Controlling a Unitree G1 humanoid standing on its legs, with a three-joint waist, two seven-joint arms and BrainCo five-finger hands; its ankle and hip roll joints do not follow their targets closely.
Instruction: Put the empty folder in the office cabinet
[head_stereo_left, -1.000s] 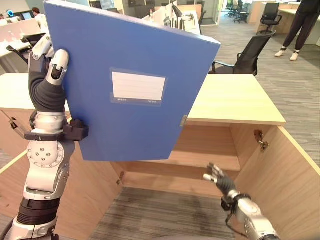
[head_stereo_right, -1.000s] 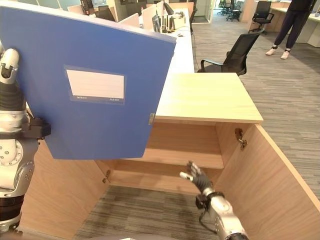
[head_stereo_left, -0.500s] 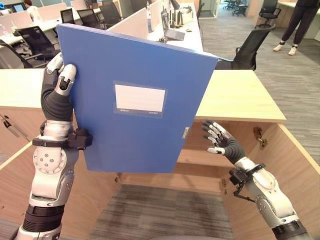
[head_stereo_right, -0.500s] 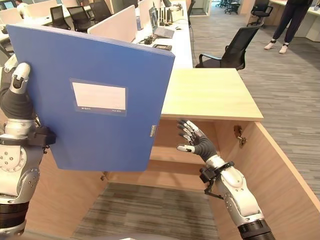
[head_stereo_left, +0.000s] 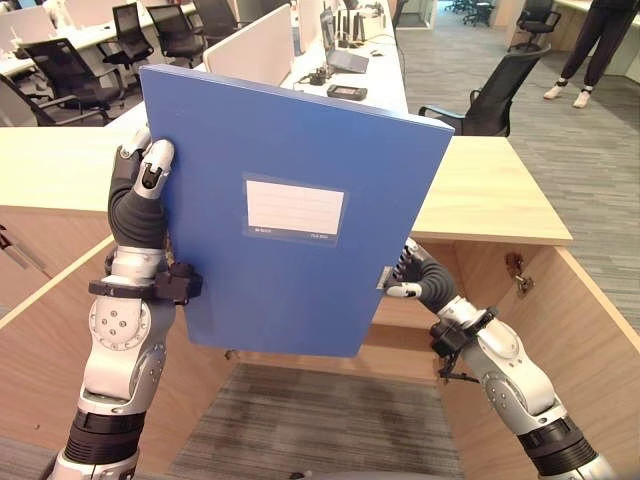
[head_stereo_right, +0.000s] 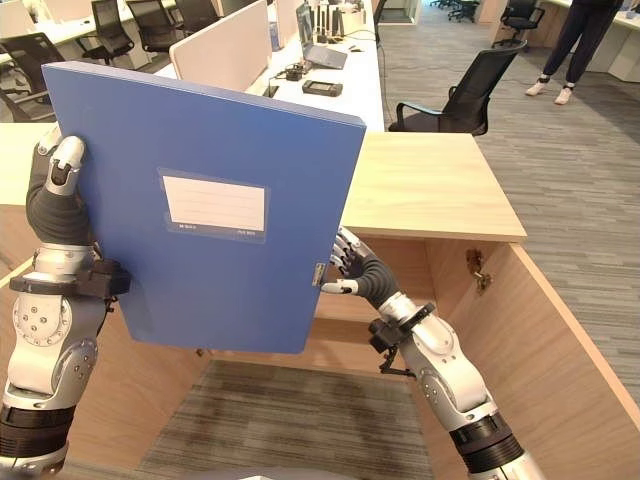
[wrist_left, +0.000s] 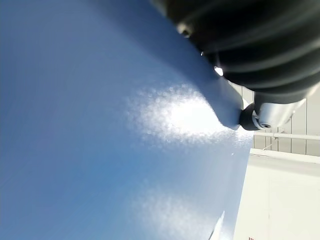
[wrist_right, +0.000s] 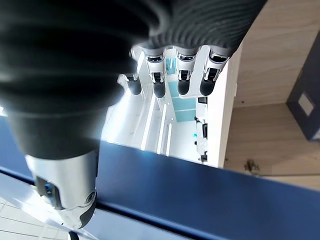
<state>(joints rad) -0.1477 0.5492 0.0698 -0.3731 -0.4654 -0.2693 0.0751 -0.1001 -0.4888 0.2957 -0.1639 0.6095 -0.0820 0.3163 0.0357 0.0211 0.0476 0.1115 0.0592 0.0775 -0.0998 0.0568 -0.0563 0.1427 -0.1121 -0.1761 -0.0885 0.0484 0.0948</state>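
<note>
**Holding folder up in front of open cabinet**

Gripping the blue folder (head_stereo_left: 290, 215) at its left edge, the left hand (head_stereo_left: 140, 185) has thumb on the front and fingers curled round the back. Folder stands upright, slightly tilted, centre-left of frame, above the open office cabinet (head_stereo_left: 420, 330) under the wooden counter (head_stereo_left: 490, 195). Right hand (head_stereo_right: 352, 268) at the folder's lower right edge by the clasp, fingers straight and relaxed, thumb beside the edge.

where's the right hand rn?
Eye views: right hand at the blue folder's lower right edge, in front of the open cabinet; fingers open.
</note>
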